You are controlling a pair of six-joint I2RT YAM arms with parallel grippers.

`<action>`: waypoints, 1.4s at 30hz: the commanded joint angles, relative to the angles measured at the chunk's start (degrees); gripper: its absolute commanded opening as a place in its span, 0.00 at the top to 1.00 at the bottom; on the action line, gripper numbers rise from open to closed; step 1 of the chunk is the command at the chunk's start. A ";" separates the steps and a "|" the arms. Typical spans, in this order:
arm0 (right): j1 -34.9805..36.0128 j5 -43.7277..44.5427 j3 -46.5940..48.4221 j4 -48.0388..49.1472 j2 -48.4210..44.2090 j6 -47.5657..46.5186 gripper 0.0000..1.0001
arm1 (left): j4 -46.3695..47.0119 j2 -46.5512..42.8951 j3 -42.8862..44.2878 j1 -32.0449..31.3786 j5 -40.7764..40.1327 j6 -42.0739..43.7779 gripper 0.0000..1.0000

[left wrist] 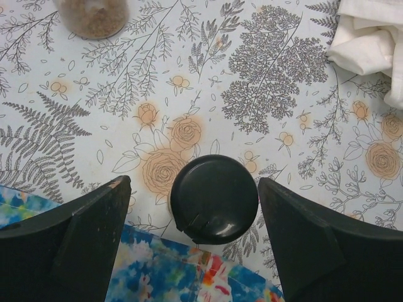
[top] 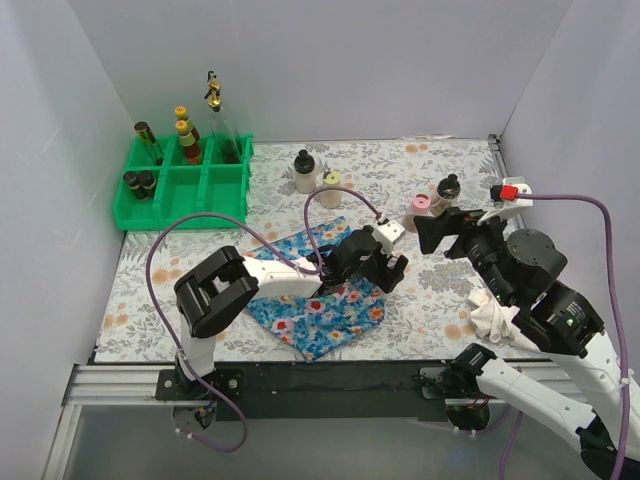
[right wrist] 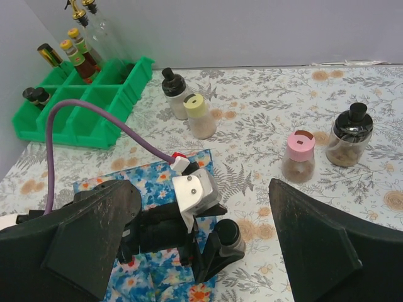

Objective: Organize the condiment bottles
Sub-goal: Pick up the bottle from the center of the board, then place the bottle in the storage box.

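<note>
Pick-up step: I have left pincer [left wrist: 192, 181] straddling black-capped jar [left wrist: 214, 200], jaws wide, not touching. Next, likely: close squarely. Right pincer [right wrist: 200, 189] wide, empty.

**Two black-and-white arms with purple cabling**

The left arm [top: 215, 295] has chunky black joint housings joined by a smooth white link [top: 285, 275]. A purple cable [top: 200, 217] runs along it to a white wrist block [right wrist: 195, 192], ending in a red-tipped plug [right wrist: 181, 161]. The left pincer [top: 385, 268] is matte black with broad, wedge-shaped fingers [left wrist: 69, 245]. The right arm [top: 545, 290] matches it, with round black housings, white links, a purple lead [top: 570, 197], a red connector [top: 508, 191] and the black right pincer [top: 425, 233].
</note>
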 commanded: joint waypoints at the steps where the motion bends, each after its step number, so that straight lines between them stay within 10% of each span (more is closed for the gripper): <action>1: -0.27 1.49 -0.18 3.13 -0.74 -1.19 0.01 | 1.66 0.65 2.29 -0.61 0.30 1.59 0.20; 15: -0.27 1.75 -4.22 3.92 -1.79 0.56 0.01 | -4.47 -9.36 2.45 -0.96 -3.83 -2.10 1.00; 22: -0.27 -1.32 -6.33 6.21 -2.14 3.46 0.02 | -15.81 -12.71 10.80 0.61 -17.35 1.15 1.00; 35: -0.27 -1.50 -17.14 15.52 -6.19 2.94 0.01 | -30.24 -23.59 14.33 39.32 -26.77 -0.87 1.00; 42: -0.27 -3.26 -17.76 17.99 -5.75 2.76 0.01 | -27.34 -26.25 7.92 66.77 -18.44 -12.11 1.00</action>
